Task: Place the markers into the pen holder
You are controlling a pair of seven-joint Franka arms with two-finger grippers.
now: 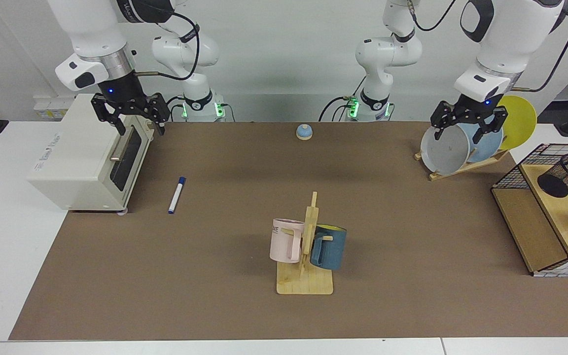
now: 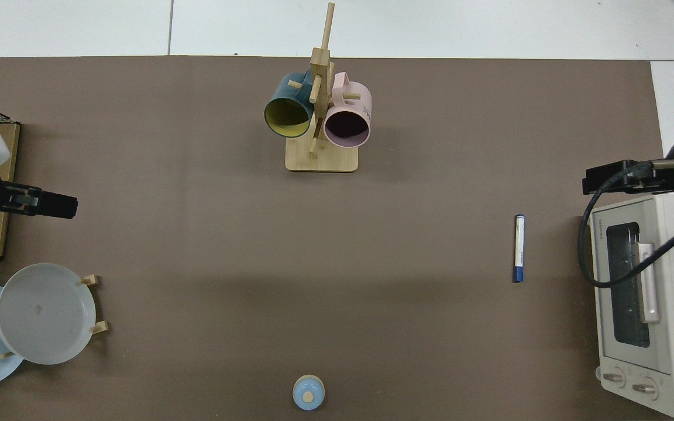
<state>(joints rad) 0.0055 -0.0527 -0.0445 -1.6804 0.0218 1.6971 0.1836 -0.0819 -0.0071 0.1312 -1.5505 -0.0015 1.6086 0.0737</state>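
Observation:
A slim white marker (image 1: 176, 195) with a blue cap lies flat on the brown mat beside the toaster oven, also visible from above as the marker (image 2: 519, 248). The black mesh pen holder (image 1: 567, 175) lies tilted on a wooden shelf at the far right of the facing view; the top view does not show it. My right gripper (image 1: 139, 130) hangs open and empty above the oven's front corner, behind the marker and well above it; from above it is the right gripper (image 2: 621, 176). My left gripper (image 1: 460, 137) hangs open in front of the plates, seen from above as the left gripper (image 2: 38, 203).
A cream toaster oven (image 1: 84, 158) stands beside the marker. A wooden mug rack (image 1: 305, 278) with a pink and a blue mug stands mid-table. Plates lean in a rack (image 1: 454, 148). A small blue dome (image 1: 303, 131) sits at the back. A wire-sided crate (image 1: 515, 172) surrounds the shelf.

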